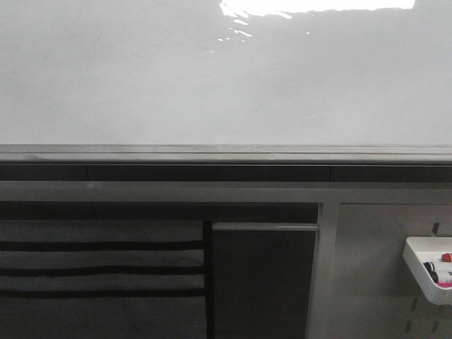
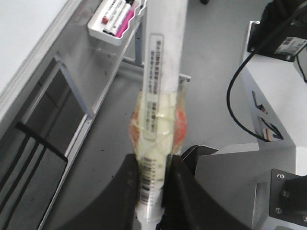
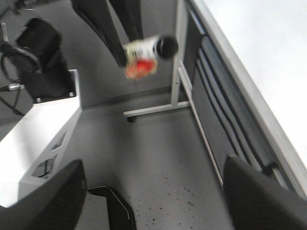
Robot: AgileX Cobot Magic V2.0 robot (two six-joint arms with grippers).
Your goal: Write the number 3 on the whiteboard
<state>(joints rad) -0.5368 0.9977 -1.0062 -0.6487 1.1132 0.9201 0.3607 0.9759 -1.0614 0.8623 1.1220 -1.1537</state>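
Grey speckled floor lay beneath both arms, with the whiteboard point(image 1: 212, 78) standing beyond them, its face blank and no digit yet drawn. Nearest, the left gripper point(image 2: 152, 191) was clamped on a long white marker point(image 2: 160, 86) whose axis ran forward from the fingers, the board lying off to its side. The right gripper point(image 3: 153, 196) hung spread wide and empty.

The left gripper point(image 2: 152, 191) has two matte black fingers point(image 2: 125, 191) with rounded, moulded outer surfaces. The right gripper point(image 3: 153, 191) has two broad black fingers point(image 3: 57, 199) of the same dull finish, with curved upper edges. No screws, cables or markings are discernible on either gripper.
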